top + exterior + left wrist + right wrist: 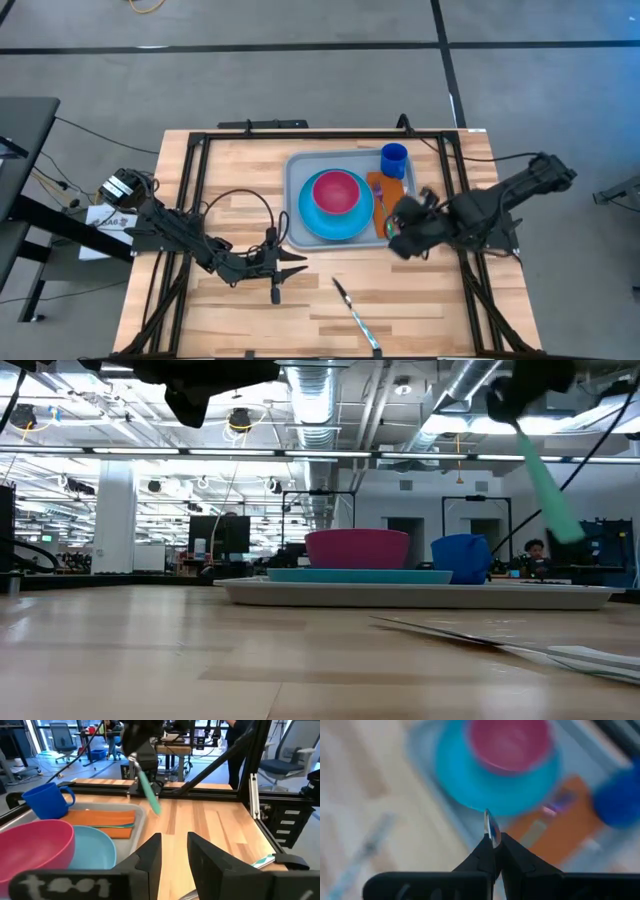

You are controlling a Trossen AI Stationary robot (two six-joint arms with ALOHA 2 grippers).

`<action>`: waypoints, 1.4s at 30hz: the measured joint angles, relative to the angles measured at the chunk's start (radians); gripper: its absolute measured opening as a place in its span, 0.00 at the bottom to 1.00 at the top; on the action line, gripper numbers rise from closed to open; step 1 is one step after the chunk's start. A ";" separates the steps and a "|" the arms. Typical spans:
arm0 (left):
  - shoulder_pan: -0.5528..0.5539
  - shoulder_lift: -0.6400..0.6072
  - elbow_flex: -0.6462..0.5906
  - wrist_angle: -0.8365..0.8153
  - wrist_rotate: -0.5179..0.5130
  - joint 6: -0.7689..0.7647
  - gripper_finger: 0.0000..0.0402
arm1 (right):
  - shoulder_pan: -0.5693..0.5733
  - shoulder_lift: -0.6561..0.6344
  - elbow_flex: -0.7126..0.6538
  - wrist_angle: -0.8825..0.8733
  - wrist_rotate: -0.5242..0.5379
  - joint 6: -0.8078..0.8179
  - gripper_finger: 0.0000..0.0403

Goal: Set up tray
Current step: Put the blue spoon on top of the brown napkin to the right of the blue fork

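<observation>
The grey-blue tray (300, 170) lies at the table's far middle. On it are a blue plate (322, 225) with a pink bowl (336, 192) in it, a blue cup (394, 160) and an orange napkin (382, 185) with a utensil lying on it. My right gripper (402, 238) hovers by the tray's right near corner, shut on a green utensil (149, 792). My left gripper (174, 851) is open with nothing between its fingers, above the table near the tray's left near corner. My right gripper pinches the green utensil's upper end (492, 832) between its two fingertips, coming from above and slanting down. The utensil (545, 480) hangs tilted below the fingers, clear of the table and the tray.
A silver utensil (355, 308) with a pale handle lies on the bare wood near the front edge, right of my left gripper. A black frame (300, 133) runs around the table's edges. Cables loop on the table by the left arm (240, 200).
</observation>
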 joint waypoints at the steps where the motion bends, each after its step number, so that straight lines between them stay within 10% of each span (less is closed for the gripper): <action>1: 0.000 0.000 0.000 -0.001 0.000 -0.001 0.20 | -0.016 -0.018 -0.010 -0.046 0.000 0.010 0.01; 15: 0.000 0.001 0.000 -0.003 0.000 -0.003 0.20 | -0.437 -0.214 -0.369 0.266 -0.227 -0.347 0.01; 26: 0.018 0.001 0.000 -0.003 -0.001 0.003 0.20 | -0.708 -0.218 -0.393 0.365 -0.482 -0.676 0.01; 42: 0.026 0.001 0.000 -0.028 0.010 -0.013 0.20 | -0.943 0.027 -0.393 0.425 -0.715 -0.835 0.03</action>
